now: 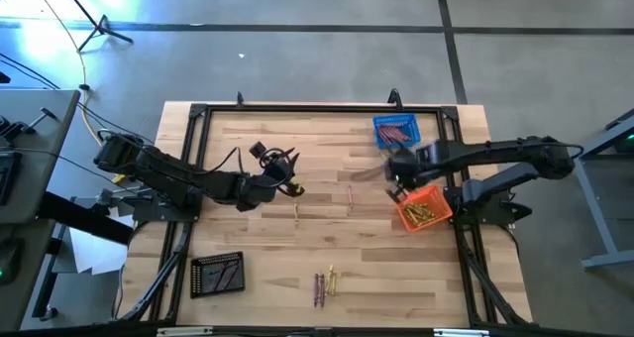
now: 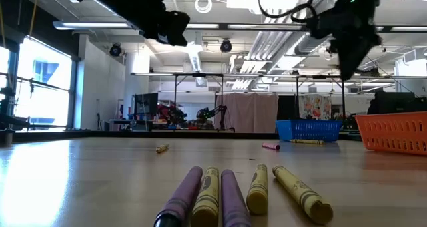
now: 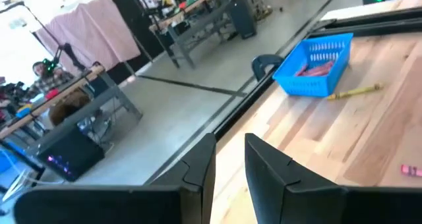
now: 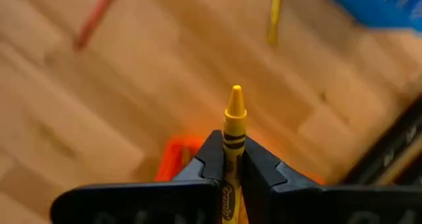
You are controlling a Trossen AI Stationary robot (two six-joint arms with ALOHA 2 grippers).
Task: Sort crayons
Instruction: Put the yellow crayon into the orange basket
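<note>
High view first, from the desk's left side: my left gripper (image 1: 285,178) hangs over the middle of the desk, toward the far edge. Its fingers (image 3: 199,168) stand partly apart with nothing between them, so that arm looks free for its next pick. Near the desk's left front corner sits a black basket (image 1: 217,275) with a few dark crayons in it.

At the middle of the front edge lies a small bunch of purple and yellow crayons (image 1: 324,282), side by side, their long axes running front to back. Two loose crayons (image 1: 350,200) lie near the centre, unsorted.

Toward the right, a blue basket (image 1: 396,131) by the far edge holds reddish crayons. My right gripper (image 4: 230,159) is clamped tight on a yellow crayon (image 4: 233,128), gripped by its lower body so the pointed tip sticks straight out past my fingers, long axis in line with them. It hovers just over the orange basket (image 1: 426,209) near the right edge, which already holds yellow ones; I judge that is where this one belongs.
</note>
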